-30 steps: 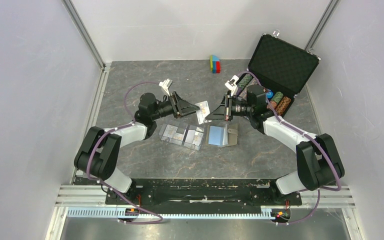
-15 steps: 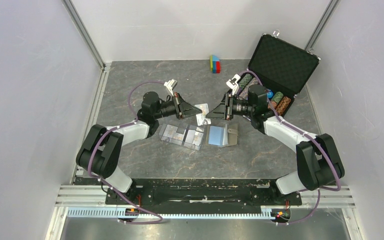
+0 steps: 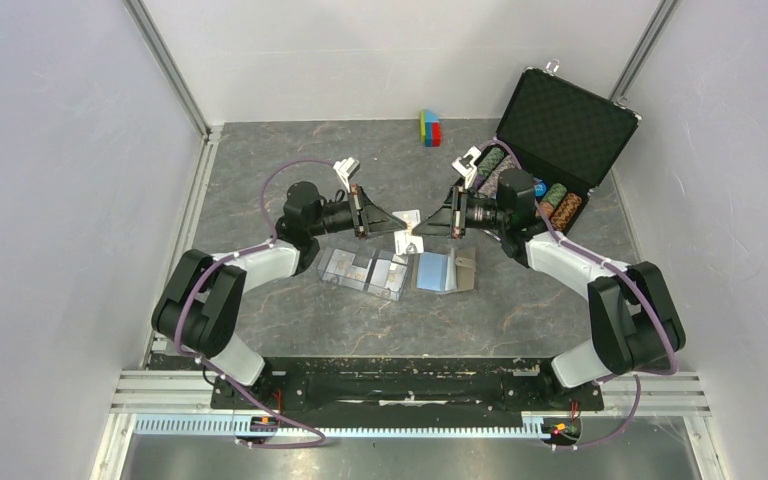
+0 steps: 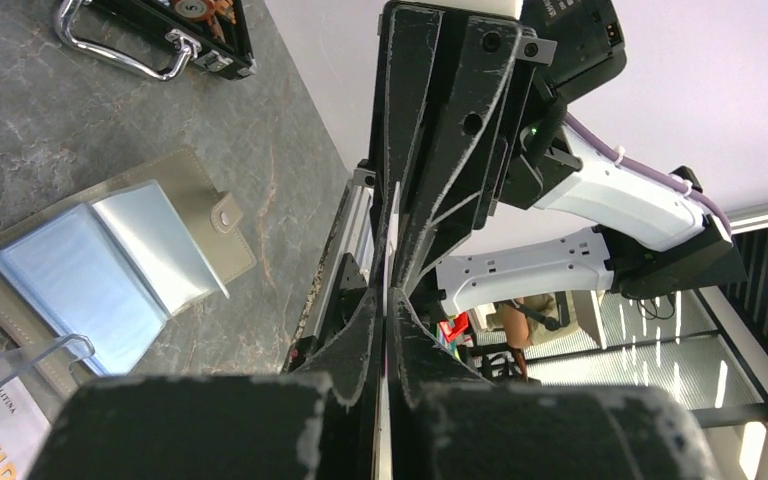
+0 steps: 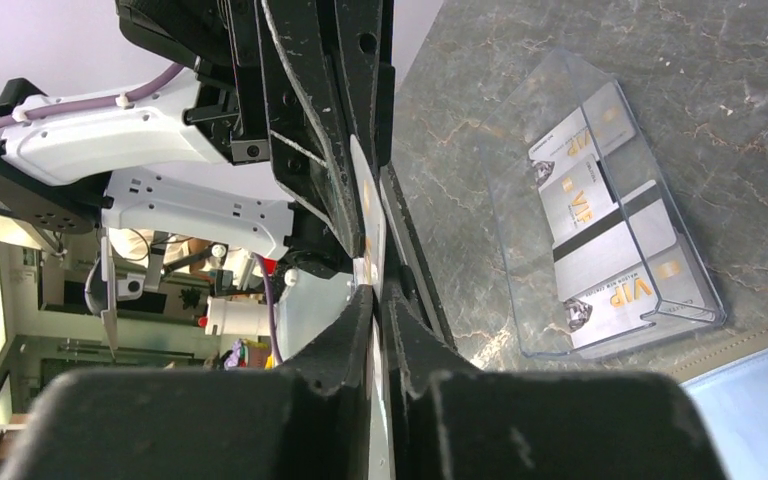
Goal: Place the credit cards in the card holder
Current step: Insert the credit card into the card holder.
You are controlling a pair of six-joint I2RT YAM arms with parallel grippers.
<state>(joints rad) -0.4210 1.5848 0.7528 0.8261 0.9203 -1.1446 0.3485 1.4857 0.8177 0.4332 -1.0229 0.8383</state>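
Note:
A whitish credit card (image 3: 407, 224) hangs in the air between my two grippers, above the table's middle. My left gripper (image 3: 393, 217) is shut on its left end, and the card shows edge-on between the jaws in the left wrist view (image 4: 384, 335). My right gripper (image 3: 423, 228) is shut on its right end, and the card shows in the right wrist view (image 5: 369, 215). The taupe card holder (image 3: 447, 270) lies open on the table below, blue lining up; it also shows in the left wrist view (image 4: 110, 262). More credit cards (image 5: 600, 215) lie in a clear plastic case (image 3: 365, 270).
A black chip briefcase (image 3: 560, 135) stands open at the back right, close behind the right arm. A small coloured block (image 3: 429, 127) sits at the back centre. Grey walls enclose the table on the left, right and back.
My left gripper has moved right towards the right gripper and closed on the card. The card now sits gripped between both grippers.

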